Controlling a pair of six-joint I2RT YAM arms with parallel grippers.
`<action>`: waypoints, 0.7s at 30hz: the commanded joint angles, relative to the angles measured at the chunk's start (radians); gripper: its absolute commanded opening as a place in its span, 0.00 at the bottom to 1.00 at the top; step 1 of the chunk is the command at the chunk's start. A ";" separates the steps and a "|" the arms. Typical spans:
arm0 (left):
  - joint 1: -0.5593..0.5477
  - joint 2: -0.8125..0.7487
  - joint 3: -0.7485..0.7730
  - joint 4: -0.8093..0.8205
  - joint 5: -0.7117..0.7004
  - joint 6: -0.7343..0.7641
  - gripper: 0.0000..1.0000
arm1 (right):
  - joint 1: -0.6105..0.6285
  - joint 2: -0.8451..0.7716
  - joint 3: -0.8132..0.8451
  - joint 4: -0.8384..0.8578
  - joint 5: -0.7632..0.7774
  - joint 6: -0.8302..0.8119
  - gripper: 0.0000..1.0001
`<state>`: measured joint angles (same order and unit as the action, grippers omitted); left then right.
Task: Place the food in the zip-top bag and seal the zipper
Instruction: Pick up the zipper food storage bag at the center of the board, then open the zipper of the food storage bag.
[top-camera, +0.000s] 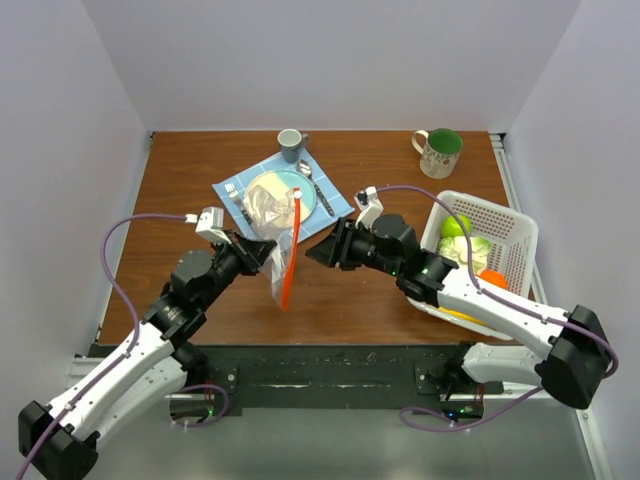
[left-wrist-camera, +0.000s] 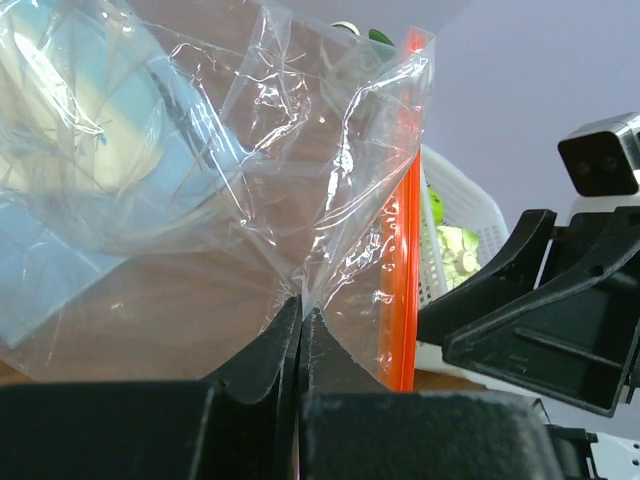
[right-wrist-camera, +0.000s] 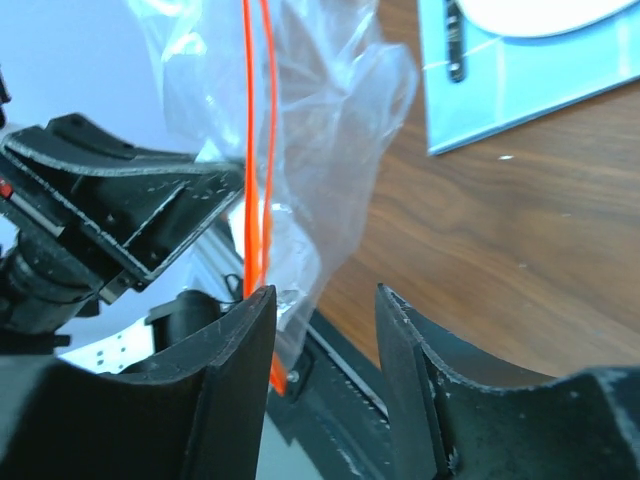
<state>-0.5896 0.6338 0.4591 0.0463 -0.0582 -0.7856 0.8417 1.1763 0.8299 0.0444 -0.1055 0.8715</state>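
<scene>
- Left wrist view: left gripper (left-wrist-camera: 300, 310) was clenched on a pinch of zip-top bag (left-wrist-camera: 200, 180) film, zipper (left-wrist-camera: 405, 250) hanging just beside the jaws
- Right wrist view: right gripper (right-wrist-camera: 325, 300) jaws stood parted, nothing clamped; zipper and loose film just beyond the fingertips
- Risk: closing there could catch both mouth layers, leaving no opening
- Risk: thin pinch could slip
- Food (top-camera: 455, 227) lay in the basket (top-camera: 500, 212), behind the right jaws

Parted right end effector (right-wrist-camera: 325, 295) is just short of the zip-top bag (right-wrist-camera: 310, 150).
</scene>
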 joint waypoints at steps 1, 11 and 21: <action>-0.003 0.010 -0.017 0.112 0.049 -0.020 0.00 | 0.051 0.026 0.032 0.091 -0.002 0.032 0.47; -0.001 0.020 -0.010 0.130 0.052 -0.023 0.00 | 0.105 0.074 0.049 0.095 0.049 0.034 0.46; -0.001 0.024 -0.020 0.126 0.096 -0.035 0.00 | 0.105 0.071 0.061 0.114 0.138 0.043 0.38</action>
<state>-0.5896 0.6552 0.4450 0.1192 0.0040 -0.8028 0.9424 1.2671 0.8326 0.0971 -0.0402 0.9039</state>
